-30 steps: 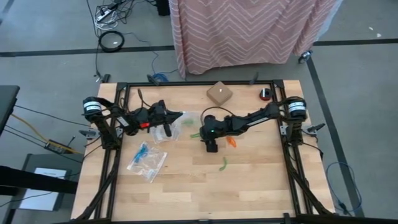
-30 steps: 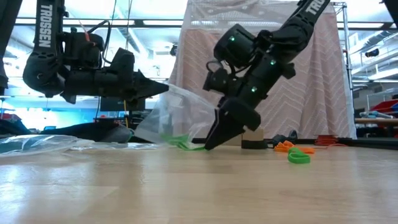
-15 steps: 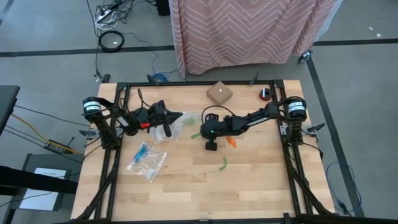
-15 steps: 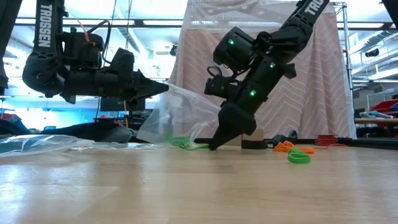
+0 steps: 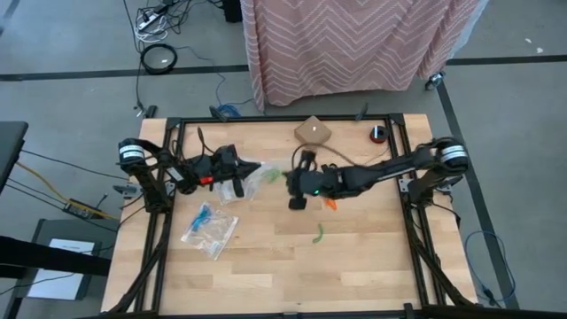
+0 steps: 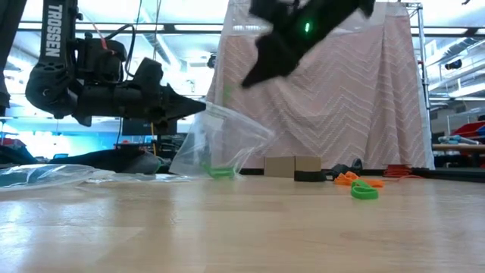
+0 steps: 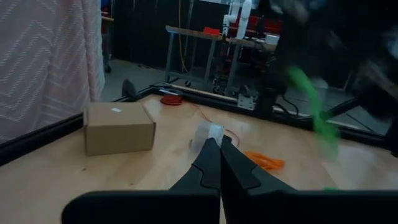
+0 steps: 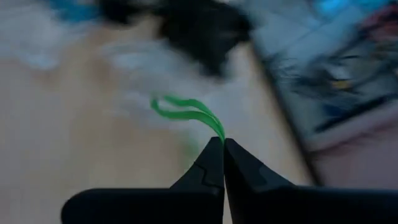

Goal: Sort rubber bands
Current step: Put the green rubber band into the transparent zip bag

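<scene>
My right gripper (image 8: 222, 144) hangs high above the table's middle (image 5: 288, 177), blurred in the low view (image 6: 250, 76), and is shut on a green rubber band (image 8: 186, 109). Just to its left, my left gripper (image 5: 255, 167) is shut on a clear zip bag (image 6: 220, 140) with green bands (image 6: 220, 173) at its bottom. Orange rubber bands (image 5: 330, 202) and a green one (image 5: 318, 233) lie loose on the table. A second clear bag (image 5: 210, 230) with blue bands lies flat at the near left. My left gripper pinches the clear bag's top edge (image 7: 211, 132) between its two fingertips, pointing level from the table's left. The bag hangs below the fingers with its bottom on the table. My right gripper pinches one end of the green band (image 8: 214, 132) at its fingertips, slanting down from the table's right. The loop sticks out past the tips, lifted clear of the table.
A small cardboard box (image 5: 312, 133) stands at the far middle, and a small red and black thing (image 5: 378, 134) lies to its right. The black frame rails (image 5: 164, 221) run along the table's edges. Bare wood spans the near half (image 5: 292, 275).
My right gripper has shut on a green rubber band lying on the table beside the bag. It has then risen fast, tipping closer to level, and carried the band up clear of the table, toward the left gripper. The bag and the left gripper have stayed put.
</scene>
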